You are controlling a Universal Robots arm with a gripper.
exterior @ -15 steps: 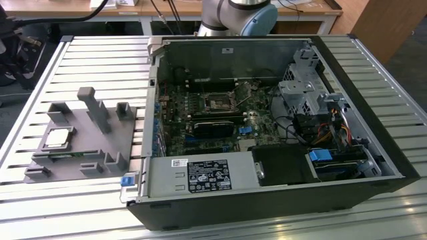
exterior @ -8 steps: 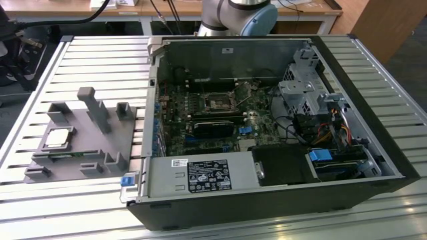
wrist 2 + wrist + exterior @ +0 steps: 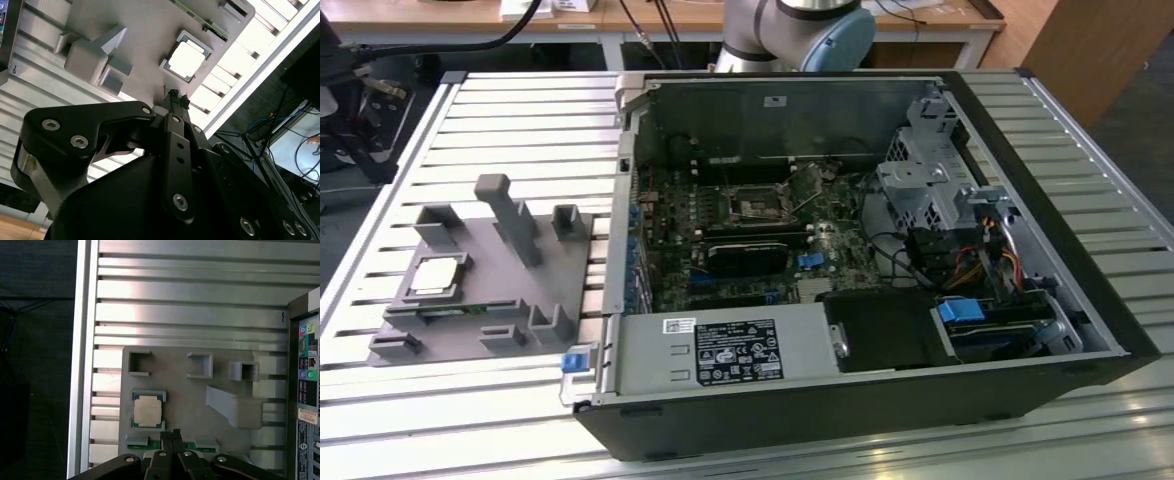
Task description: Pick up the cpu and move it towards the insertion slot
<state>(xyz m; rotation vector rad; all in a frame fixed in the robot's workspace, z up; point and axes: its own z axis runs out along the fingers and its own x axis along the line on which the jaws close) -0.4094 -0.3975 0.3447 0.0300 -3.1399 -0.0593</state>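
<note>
a: where is the cpu (image 3: 438, 275) at this moment?

b: it lies flat in a square recess of the grey fixture (image 3: 520, 300). the fixture stands on the slatted table (image 3: 494, 110), at the exterior view's left, outside the computer case (image 3: 854, 420). the low walls of the recess hold the chip by its edges, so i think it cannot slide, and its pale top is free from above.

a: and the gripper?

b: in the first wrist view the gripper (image 3: 171, 432) hangs over the fixture, near the cpu but apart from it. its 2 fingers are pressed together at the tips with nothing between them, so it carries nothing.

a: why does it hang just there?

b: i judge it is placed so that the chip is in plain sight of both wrist cameras. the cpu is not yet picked up.

a: where is the insertion slot (image 3: 758, 205)?

b: on the motherboard (image 3: 670, 225) inside the case, well apart from the cpu. the case lies on its side with the cover off, so the slot, with its dark centre and silvery frame, faces upward. i think this suits a flat chip.
</note>
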